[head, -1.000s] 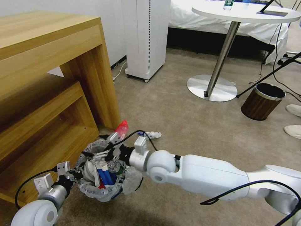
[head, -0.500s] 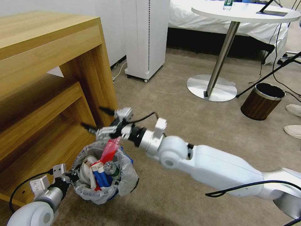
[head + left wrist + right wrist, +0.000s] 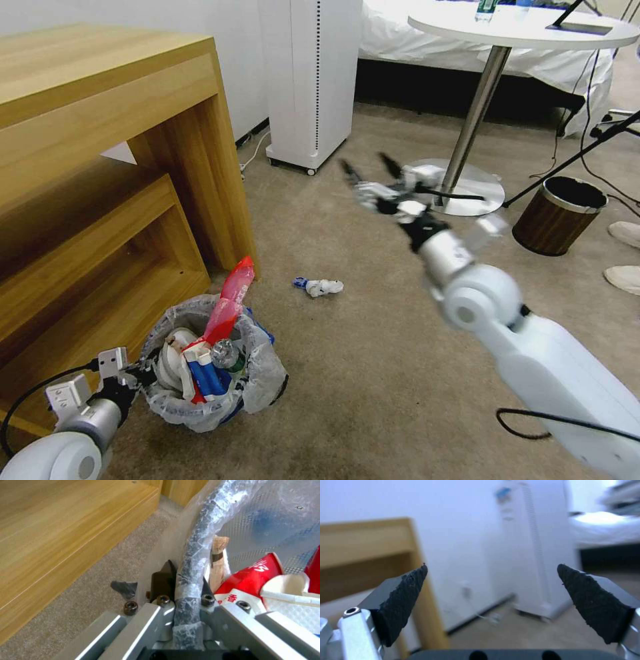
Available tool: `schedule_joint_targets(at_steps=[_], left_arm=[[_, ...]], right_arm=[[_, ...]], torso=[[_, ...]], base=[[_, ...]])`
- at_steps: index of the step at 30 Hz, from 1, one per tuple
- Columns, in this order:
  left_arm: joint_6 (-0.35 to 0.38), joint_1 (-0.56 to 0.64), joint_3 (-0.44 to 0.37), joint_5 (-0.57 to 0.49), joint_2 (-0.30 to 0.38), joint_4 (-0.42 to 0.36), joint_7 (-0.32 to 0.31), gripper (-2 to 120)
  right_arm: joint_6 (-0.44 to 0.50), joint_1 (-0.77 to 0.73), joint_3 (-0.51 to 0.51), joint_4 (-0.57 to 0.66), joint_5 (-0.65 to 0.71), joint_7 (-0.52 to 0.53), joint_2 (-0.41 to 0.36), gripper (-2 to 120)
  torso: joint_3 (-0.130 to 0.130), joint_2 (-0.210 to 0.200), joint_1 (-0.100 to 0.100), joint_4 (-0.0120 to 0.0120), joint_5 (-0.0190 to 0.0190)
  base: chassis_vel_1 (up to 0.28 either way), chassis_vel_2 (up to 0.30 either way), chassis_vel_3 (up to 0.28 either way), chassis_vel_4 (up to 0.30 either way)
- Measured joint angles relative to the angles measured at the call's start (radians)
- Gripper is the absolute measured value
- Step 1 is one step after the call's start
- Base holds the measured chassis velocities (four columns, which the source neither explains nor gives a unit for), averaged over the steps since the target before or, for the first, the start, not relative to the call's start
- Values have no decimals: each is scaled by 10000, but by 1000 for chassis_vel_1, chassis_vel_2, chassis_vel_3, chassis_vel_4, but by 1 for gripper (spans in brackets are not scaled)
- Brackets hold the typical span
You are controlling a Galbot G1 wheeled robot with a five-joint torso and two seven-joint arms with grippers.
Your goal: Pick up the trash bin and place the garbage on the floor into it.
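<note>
Shelving: wooden unit (image 3: 113,167) fills the left of the head frame; floor carpeted.
Left pincer (image 3: 137,375): lower left of frame, clenched on the bagged rim of the trash bin (image 3: 263,383); the wrist view shows both fingers (image 3: 162,580) pinching that rim (image 3: 193,555).
Trash bin: lower left, low over the carpet just right of the shelving; whether it touches the floor cannot be told. Contents include a red-white paper carton (image 3: 248,580), blue-white wrappers (image 3: 205,377) and a red wrapper (image 3: 230,300) standing tall out of the top.
Remaining garbage: crumpled blue-white wrapper (image 3: 320,287) on the carpet, centre frame, right of the bin and apart from it; long axis roughly left-right.
Right pincer (image 3: 373,175): upper centre, released and empty, fingertips (image 3: 405,597) spread wide, aimed toward the white tower unit (image 3: 310,80).
Governing relation: the floor wrapper lies below and left of the right pincer in frame; judged the nearer free arm, the left being occupied.
Change: half a second earlier the right pincer stood over the bin with the red wrapper; it has since lifted away up and right, wrapper left in the bin.
</note>
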Motion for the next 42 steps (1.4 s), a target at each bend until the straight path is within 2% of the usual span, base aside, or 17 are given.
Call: schedule_joint_targets(at_steps=[1, 5, 9, 15, 23, 42], left_arm=[[0, 0, 0, 0, 0, 0, 0, 0], [64, 96, 97, -18, 161, -68, -7, 0], [97, 253, 209, -43, 265, -292, -3, 0], [115, 412, 300, -69, 421, -509, 36, 0], [116, 562, 388, -39, 644, -597, 171, 0], [77, 565, 457, -37, 782, -583, 218, 0]], right_arm=[[0, 0, 0, 0, 0, 0, 0, 99], [-149, -1567, 1691, 178, -667, 271, 190, 99], [-198, -2474, 2473, 224, -1090, 415, 368, 100], [-58, -3426, 3068, 102, -1927, 448, 760, 100], [23, -4431, 3495, -288, -2646, 544, 1323, 100], [323, -4908, 3720, -505, -3201, 431, 1653, 100]], torso=[[0, 0, 0, 0, 0], [-1, 0, -1, 2, -7], [0, 0, 0, 2, -5], [0, 0, 0, 4, -5], [1, 0, -1, 3, -6], [1, 1, -1, 3, -7]], base=[[0, 0, 0, 0], [0, 0, 0, 0], [0, 0, 0, 0], [0, 0, 0, 0], [0, 0, 0, 0], [0, 0, 0, 0]])
